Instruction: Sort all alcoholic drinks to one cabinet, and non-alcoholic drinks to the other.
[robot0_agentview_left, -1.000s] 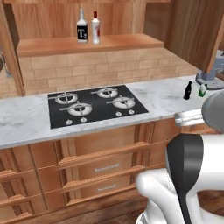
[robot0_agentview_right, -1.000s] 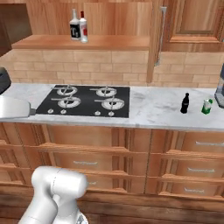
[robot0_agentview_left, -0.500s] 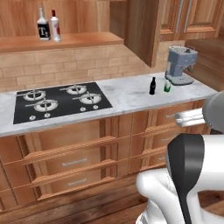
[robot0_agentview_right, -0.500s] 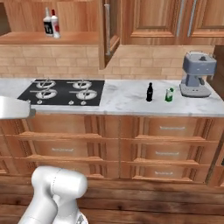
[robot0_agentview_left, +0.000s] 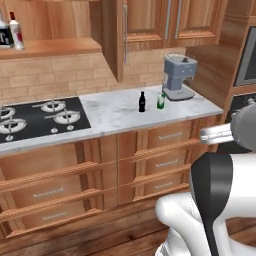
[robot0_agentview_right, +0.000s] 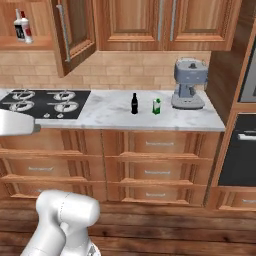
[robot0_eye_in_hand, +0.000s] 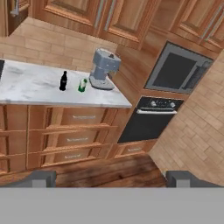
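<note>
open cabinet: door swung out at upper left in the right base view, plain wooden shelf inside; rigid, nothing to grip here.
closed cabinet: double doors shut above the counter; slim grey bar handles are the hold points, likely stiff to pull.
counter: marble top, hob at its left, grey coffee machine at its right.
white bottle: red cap and label, upright on the open shelf, just beside the "T" bottle; looks like glass, so probably fragile and slick; take it by the slim body, not the neck.
"T" bottle: squat, square, clear; flat sides should seat well between the pads; likely the heaviest.
black bottle: upright mid-counter, near the carton but apart; small, light, tips easily; grip low on the round body.
carton: green and white, upright, left of the coffee machine; light and soft-walled, so squeeze gently across the flat faces.
gripper: jaws spread wide, empty, well short of the counter.
</note>
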